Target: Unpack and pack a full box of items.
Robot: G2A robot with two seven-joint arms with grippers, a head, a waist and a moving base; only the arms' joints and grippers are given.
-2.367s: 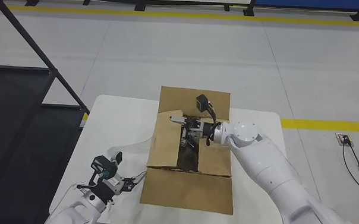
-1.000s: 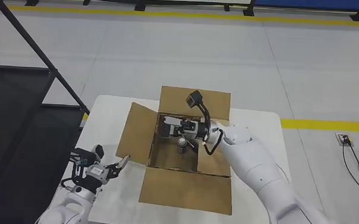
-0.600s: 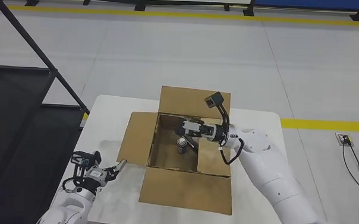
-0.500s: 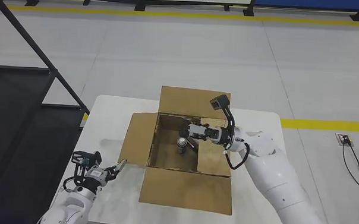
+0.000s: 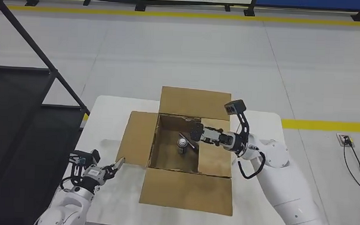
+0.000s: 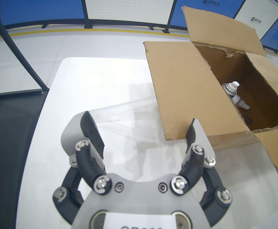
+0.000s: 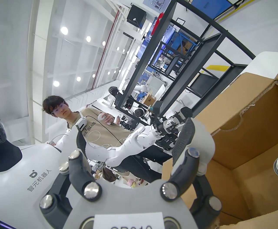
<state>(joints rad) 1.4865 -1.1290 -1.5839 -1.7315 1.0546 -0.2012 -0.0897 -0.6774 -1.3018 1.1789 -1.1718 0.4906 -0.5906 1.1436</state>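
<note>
An open cardboard box (image 5: pixel 186 187) stands in the middle of the white table (image 5: pixel 114 122), all its flaps folded outward. On its bottom sit a dark spray can with a white cap (image 5: pixel 182 142) (image 6: pixel 232 86) and a white-capped bottle (image 6: pixel 240 102) beside it. My right gripper (image 5: pixel 195 133) (image 7: pixel 133 132) hangs open and empty over the box's right half, close to the right flap (image 5: pixel 214 154). My left gripper (image 5: pixel 115 167) (image 6: pixel 139 125) is open and empty low over the table, just off the corner of the left flap (image 6: pixel 184 86).
A black metal rack (image 5: pixel 27 47) stands off the table's left side. Bare table surface lies left of the box, around my left gripper. The table's front edge is close behind the left arm.
The box's left flap went from folded over the opening to spread outward. My right gripper drew back to the right across the box. My left gripper shifted left, away from the box.
</note>
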